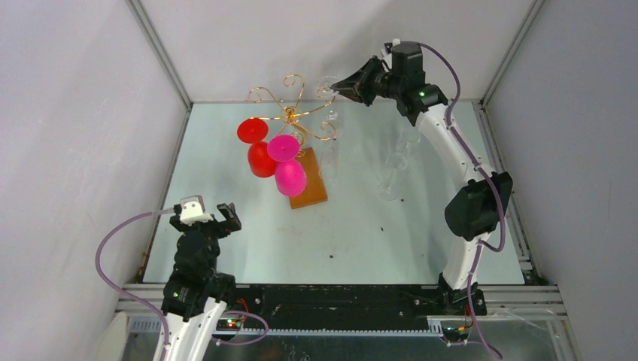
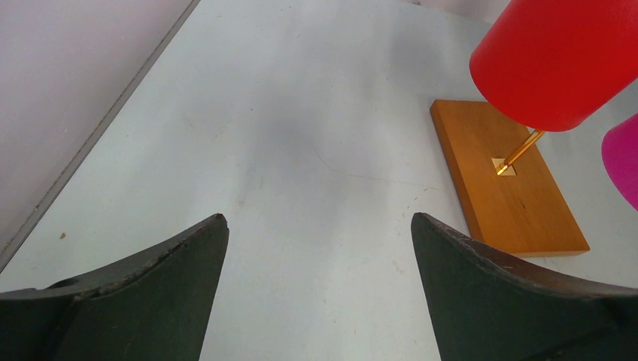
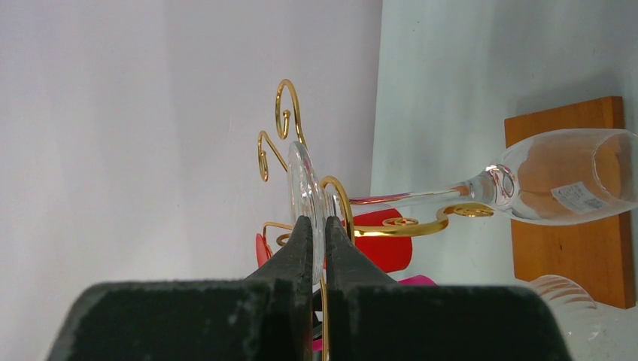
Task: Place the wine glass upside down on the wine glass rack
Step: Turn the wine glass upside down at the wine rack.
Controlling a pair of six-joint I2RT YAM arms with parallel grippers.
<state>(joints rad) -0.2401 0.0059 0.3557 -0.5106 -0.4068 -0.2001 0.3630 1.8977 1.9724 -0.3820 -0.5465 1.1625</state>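
The wine glass rack (image 1: 290, 113) is a gold wire stand with scroll arms on a brown wooden base (image 1: 310, 188) at the back middle. My right gripper (image 1: 336, 86) is shut on the round foot of a clear wine glass (image 3: 307, 188), held at the rack's right scroll arm (image 3: 421, 224). The stem runs along that arm and the bowl (image 3: 572, 177) points down toward the wooden base (image 3: 579, 248). My left gripper (image 1: 203, 214) is open and empty over the table's near left. Its fingers (image 2: 188, 256) frame bare table, and the base (image 2: 504, 177) lies ahead to the right.
A red glass (image 1: 261, 158) and a pink glass (image 1: 290, 177) hang upside down on the rack's left side. Two more clear glasses (image 1: 391, 171) stand on the table right of the rack, under my right arm. Grey walls enclose the table.
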